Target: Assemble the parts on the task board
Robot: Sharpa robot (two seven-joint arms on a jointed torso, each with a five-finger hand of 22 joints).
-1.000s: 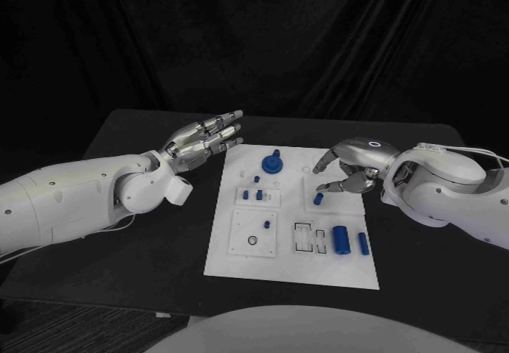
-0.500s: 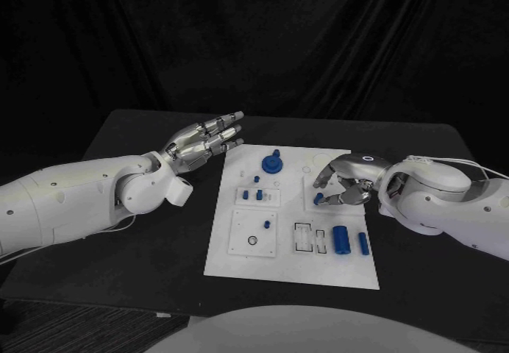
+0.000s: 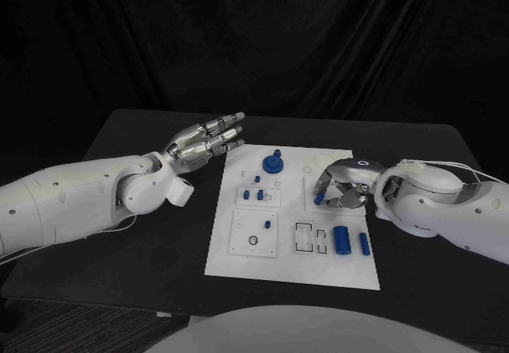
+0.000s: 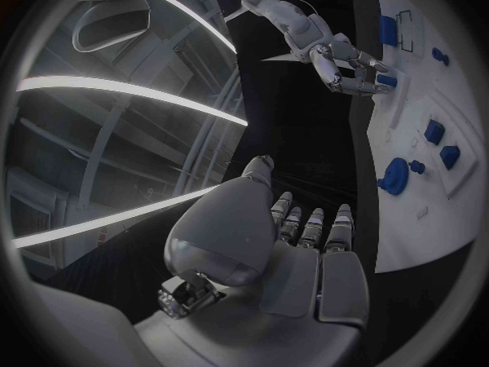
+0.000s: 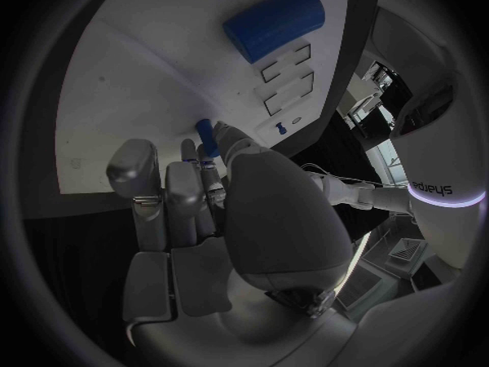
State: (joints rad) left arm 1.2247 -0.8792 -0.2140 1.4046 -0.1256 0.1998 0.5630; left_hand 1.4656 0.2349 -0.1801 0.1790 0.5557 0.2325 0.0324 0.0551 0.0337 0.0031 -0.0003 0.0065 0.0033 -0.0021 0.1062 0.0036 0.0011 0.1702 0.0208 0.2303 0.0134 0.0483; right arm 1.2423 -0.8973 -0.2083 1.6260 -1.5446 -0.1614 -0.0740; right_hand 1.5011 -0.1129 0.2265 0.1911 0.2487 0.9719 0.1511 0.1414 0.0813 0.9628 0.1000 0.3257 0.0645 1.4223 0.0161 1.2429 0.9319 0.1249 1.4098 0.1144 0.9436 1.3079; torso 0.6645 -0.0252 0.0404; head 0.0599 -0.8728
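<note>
The white task board (image 3: 246,259) lies mid-table. My right hand (image 3: 341,188) is down on its right half, thumb and fingers closed around a small upright blue peg (image 3: 318,197). The right wrist view has the same peg (image 5: 207,134) between the thumb and fingertips (image 5: 190,151), with a large blue cylinder (image 5: 273,23) beyond. My left hand (image 3: 207,139) hovers left of the board's far corner, fingers apart and holding nothing. From the left wrist, that hand (image 4: 306,236) faces the board (image 4: 428,220) and the right hand (image 4: 346,61).
On the board are a round blue knob (image 3: 273,162), two short pegs (image 3: 252,195), one small peg (image 3: 268,223), a large cylinder (image 3: 340,239), a slimmer one (image 3: 364,243), a black ring (image 3: 252,240) and rectangular slots (image 3: 304,237). Black table (image 3: 138,243) surrounds it.
My right hand has come down and leftward onto the small blue peg, and its fingers have closed round it. The left hand has stayed where it was.
</note>
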